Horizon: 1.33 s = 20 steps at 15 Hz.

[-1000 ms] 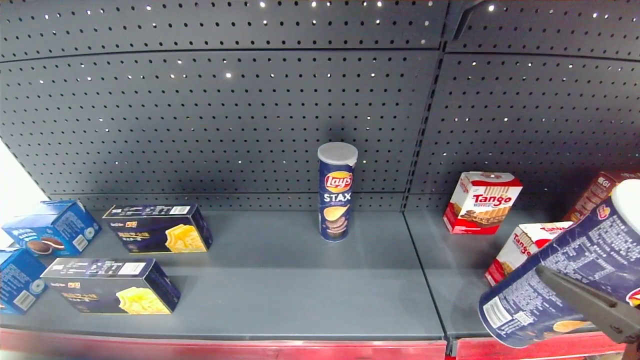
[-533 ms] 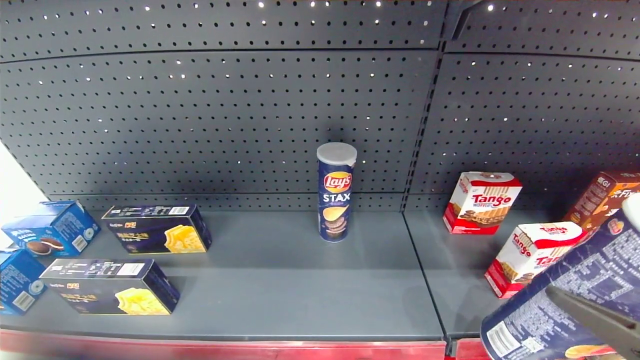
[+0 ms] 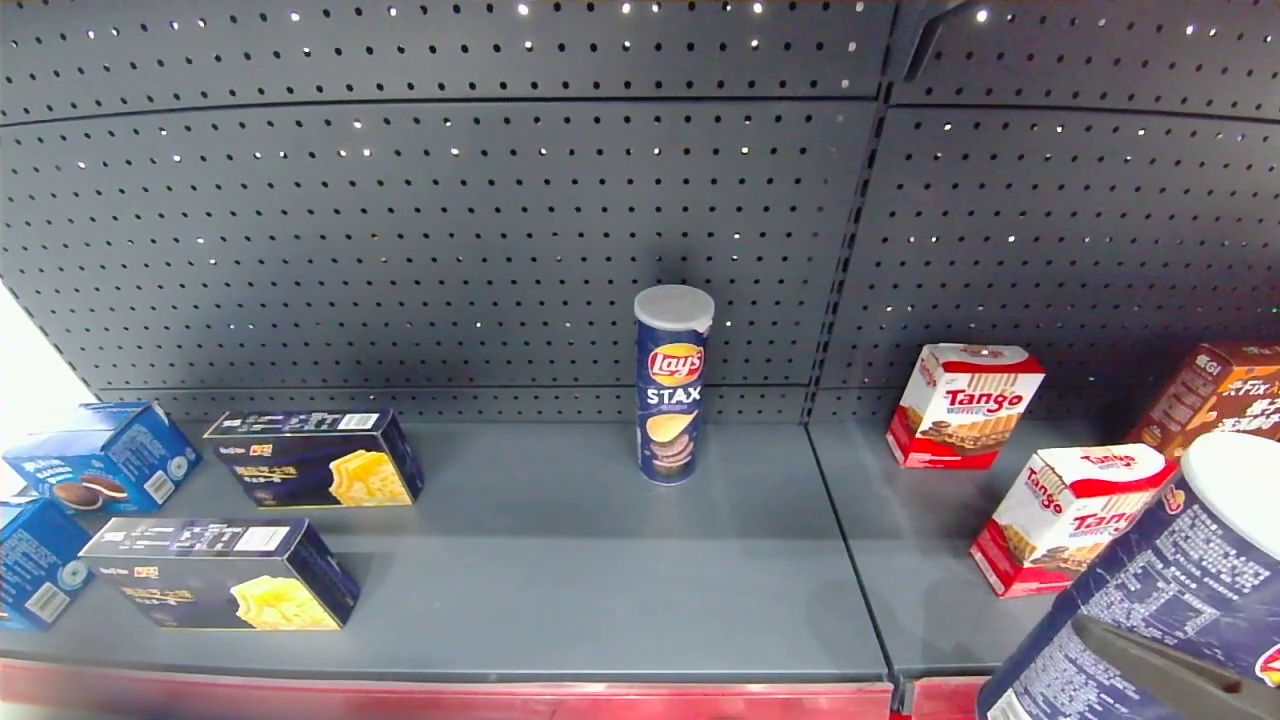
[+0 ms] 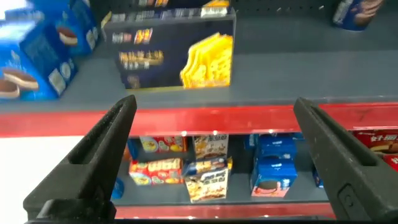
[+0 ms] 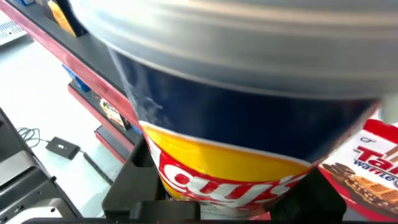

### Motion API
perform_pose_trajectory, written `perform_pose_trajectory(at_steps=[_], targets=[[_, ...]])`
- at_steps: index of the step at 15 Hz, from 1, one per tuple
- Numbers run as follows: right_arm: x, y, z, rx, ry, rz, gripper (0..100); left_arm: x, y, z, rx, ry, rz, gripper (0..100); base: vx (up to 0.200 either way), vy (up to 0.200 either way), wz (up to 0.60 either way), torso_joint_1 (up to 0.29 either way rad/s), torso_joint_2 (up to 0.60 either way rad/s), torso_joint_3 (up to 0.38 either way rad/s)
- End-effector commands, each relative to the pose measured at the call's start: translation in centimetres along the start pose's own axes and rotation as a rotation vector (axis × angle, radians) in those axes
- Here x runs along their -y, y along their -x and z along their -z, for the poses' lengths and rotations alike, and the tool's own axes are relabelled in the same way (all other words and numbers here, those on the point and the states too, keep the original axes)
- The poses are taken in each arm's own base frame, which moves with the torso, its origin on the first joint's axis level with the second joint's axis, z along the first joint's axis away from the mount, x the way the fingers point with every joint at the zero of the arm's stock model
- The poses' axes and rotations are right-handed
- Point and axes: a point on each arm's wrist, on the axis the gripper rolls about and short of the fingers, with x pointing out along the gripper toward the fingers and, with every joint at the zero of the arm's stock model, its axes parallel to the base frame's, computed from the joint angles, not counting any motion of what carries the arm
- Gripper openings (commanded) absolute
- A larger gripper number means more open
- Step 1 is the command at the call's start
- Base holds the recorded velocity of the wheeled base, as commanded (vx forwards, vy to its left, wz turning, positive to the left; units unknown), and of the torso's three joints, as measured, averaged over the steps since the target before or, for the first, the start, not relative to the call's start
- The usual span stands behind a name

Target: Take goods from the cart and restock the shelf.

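Note:
A dark blue chip can [image 3: 1150, 590] with a white lid hangs tilted at the lower right, in front of the shelf's edge. My right gripper [image 3: 1130, 650] is shut on it, and one grey finger [image 3: 1165, 660] lies across its side. In the right wrist view the can [image 5: 249, 124] sits between the two fingers [image 5: 134, 186]. A second, matching can [image 3: 673, 385] stands upright at the back middle of the grey shelf [image 3: 560, 560]. My left gripper [image 4: 214, 106] is open and holds nothing, just in front of the shelf's red front edge [image 4: 205, 118].
Two dark blue boxes [image 3: 315, 455] [image 3: 225, 570] and blue cookie boxes [image 3: 105, 455] lie on the left. Red-and-white wafer boxes [image 3: 965, 400] [image 3: 1075, 515] and a brown box [image 3: 1215, 390] stand on the right section. A lower shelf [image 4: 205, 171] holds more goods.
The held can has moved down and to the right and stands more upright, with its lid now lower. The wafer box behind it has come into full view. The shelf goods have not moved.

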Motion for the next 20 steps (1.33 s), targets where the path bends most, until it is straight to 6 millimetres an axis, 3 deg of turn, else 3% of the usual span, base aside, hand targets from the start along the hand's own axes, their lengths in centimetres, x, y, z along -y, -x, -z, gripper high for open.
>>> perform_pose_trajectory(at_steps=[1,3,8,14,16,20], targets=[[0.0,-0.1,-0.7,0.011,0.000,0.001,0,0.1,-2.3,-7.7,-0.051,-0.049,0.148,100,0.000,0.000,0.00,0.000,0.00,0.000],[0.0,0.1,-0.6,0.014,0.000,0.004,0,0.4,-4.9,-11.6,-0.082,-0.058,0.324,100,0.000,0.000,0.00,0.000,0.00,0.000],[0.1,-0.1,-0.9,0.019,-0.005,0.004,0,1.4,-12.9,-14.5,-0.178,-0.051,0.650,100,0.000,0.000,0.00,0.000,0.00,0.000],[0.0,0.5,-0.5,0.025,-0.030,0.000,0,5.1,-25.3,-13.0,-0.133,-0.005,0.835,100,0.000,0.000,0.00,0.000,0.00,0.000],[0.0,0.7,-0.2,0.024,-0.031,-0.006,0,6.8,-28.0,-11.9,-0.143,-0.007,0.887,100,0.000,0.000,0.00,0.000,0.00,0.000],[-0.1,0.5,-0.5,0.028,-0.048,-0.022,0,9.5,-31.4,-9.5,-0.150,0.009,1.033,100,0.000,0.000,0.00,0.000,0.00,0.000]])
